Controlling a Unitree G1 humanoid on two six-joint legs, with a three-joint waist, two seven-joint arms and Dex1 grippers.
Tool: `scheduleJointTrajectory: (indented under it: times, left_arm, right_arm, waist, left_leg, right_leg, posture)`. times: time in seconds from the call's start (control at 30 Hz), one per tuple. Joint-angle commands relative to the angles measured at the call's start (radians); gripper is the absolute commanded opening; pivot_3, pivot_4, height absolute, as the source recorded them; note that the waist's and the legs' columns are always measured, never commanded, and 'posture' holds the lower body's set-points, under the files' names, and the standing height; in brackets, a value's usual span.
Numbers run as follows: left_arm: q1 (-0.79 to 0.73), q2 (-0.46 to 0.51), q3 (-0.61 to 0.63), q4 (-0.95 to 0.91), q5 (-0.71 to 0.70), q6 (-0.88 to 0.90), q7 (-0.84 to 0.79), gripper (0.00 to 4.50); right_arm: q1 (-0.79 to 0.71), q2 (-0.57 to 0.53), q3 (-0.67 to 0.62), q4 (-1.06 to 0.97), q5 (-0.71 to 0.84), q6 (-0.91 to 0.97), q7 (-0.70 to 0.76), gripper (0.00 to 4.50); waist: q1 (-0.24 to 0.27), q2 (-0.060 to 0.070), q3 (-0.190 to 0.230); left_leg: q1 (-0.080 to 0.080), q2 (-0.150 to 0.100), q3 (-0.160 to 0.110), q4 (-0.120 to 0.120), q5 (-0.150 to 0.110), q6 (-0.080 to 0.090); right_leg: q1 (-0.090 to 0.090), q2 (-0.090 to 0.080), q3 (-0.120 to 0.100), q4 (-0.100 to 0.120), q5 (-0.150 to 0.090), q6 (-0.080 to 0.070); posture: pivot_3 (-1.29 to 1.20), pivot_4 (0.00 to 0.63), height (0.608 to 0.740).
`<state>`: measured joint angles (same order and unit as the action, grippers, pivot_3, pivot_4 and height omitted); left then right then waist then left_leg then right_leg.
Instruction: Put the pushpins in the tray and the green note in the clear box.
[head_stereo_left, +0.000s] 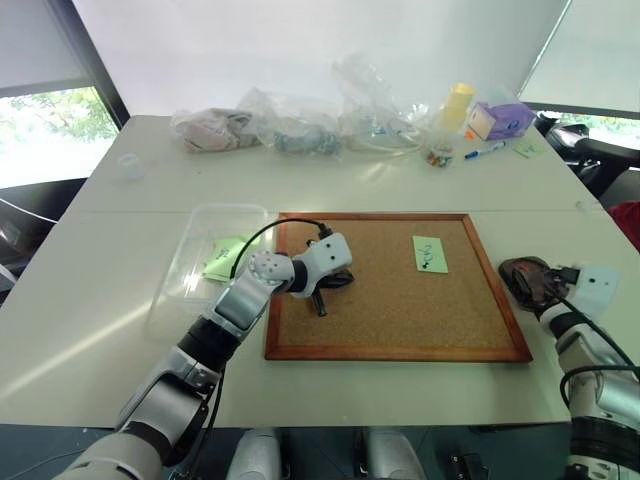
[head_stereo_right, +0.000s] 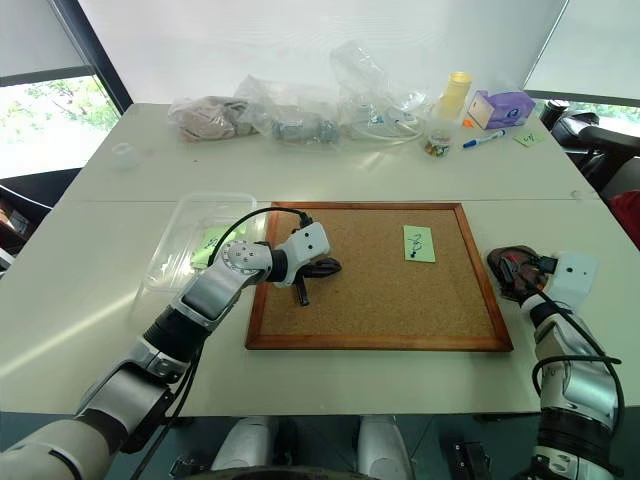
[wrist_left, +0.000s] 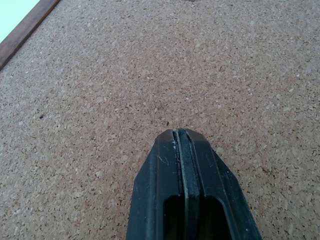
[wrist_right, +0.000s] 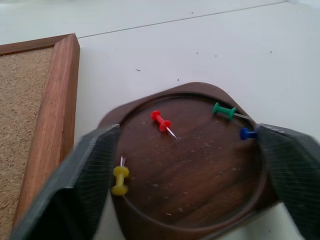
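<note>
Right fingers (wrist_right: 187, 165) spread wide over brown tray (wrist_right: 195, 200); red, green, blue, yellow pushpins (wrist_right: 162, 121) inside. Left fingers (wrist_left: 184, 145) shut, empty, over cork board (head_stereo_left: 400, 300). Green note (head_stereo_left: 429, 254) on board; clear box (head_stereo_left: 205, 262) left, on worktop (head_stereo_left: 90, 330).

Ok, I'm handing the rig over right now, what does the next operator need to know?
Left gripper: shut, empty, over the bare left part of the wood-framed cork board.
Right gripper: open, straddling the small dark brown glossy tray, which sits on the table right of the board.
In the tray: four pushpins, red, green, blue and yellow.
One light green paper note lies in the clear plastic box, left of the board.
A second green scribbled note is on the cork; whether a pin holds it I cannot tell.
</note>
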<state>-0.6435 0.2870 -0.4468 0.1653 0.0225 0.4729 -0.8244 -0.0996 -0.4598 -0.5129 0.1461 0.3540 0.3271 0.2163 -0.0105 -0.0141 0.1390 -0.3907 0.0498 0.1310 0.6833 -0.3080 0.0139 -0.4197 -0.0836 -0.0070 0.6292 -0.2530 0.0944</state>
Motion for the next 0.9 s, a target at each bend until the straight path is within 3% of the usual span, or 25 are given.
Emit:
scheduleJointTrajectory:
  times: [0.03, 0.23, 0.5, 0.9]
  left_arm:
    - [0.018, 0.009, -0.023, 0.046, 0.041, 0.03, 0.015, 0.0]
    - [0.017, 0.009, -0.022, 0.046, 0.041, 0.027, 0.015, 0.0]
    - [0.014, 0.009, -0.023, 0.054, 0.04, 0.016, 0.01, 0.0]
    - [0.018, 0.012, -0.019, 0.047, 0.041, 0.015, 0.013, 0.0]
  right_arm:
    - [0.001, -0.001, -0.014, -0.051, -0.01, -0.055, -0.013, 4.43]
    - [0.008, 0.001, 0.007, -0.135, -0.03, -0.123, -0.007, 4.43]
    - [0.005, 0.035, 0.189, -0.321, 0.057, 0.018, 0.13, 4.43]
    - [-0.023, 0.128, 0.324, -0.278, 0.021, 0.038, 0.134, 4.43]
  waist:
    - [0.0, 0.0, 0.0]
    - [0.0, 0.0, 0.0]
    - [0.0, 0.0, 0.0]
    - [0.001, 0.0, 0.0]
  left_leg:
    - [0.0, 0.0, 0.0, 0.0, 0.0, 0.0]
    - [0.0, 0.0, 0.0, 0.0, 0.0, 0.0]
    - [0.0, 0.0, 0.0, 0.0, 0.0, 0.0]
    - [-0.001, 0.0, 0.0, 0.0, 0.0, 0.001]
  right_leg:
    - [0.0, 0.0, 0.0, 0.0, 0.0, 0.0]
    - [0.0, 0.0, 0.0, 0.0, 0.0, 0.0]
    - [0.0, 0.0, 0.0, 0.0, 0.0, 0.0]
    - [-0.001, -0.002, -0.001, 0.0, 0.0, 0.0]
  posture:
    - [0.0, 0.15, 0.737]
    - [0.0, 0.15, 0.737]
    - [0.0, 0.15, 0.737]
    - [0.0, 0.15, 0.737]
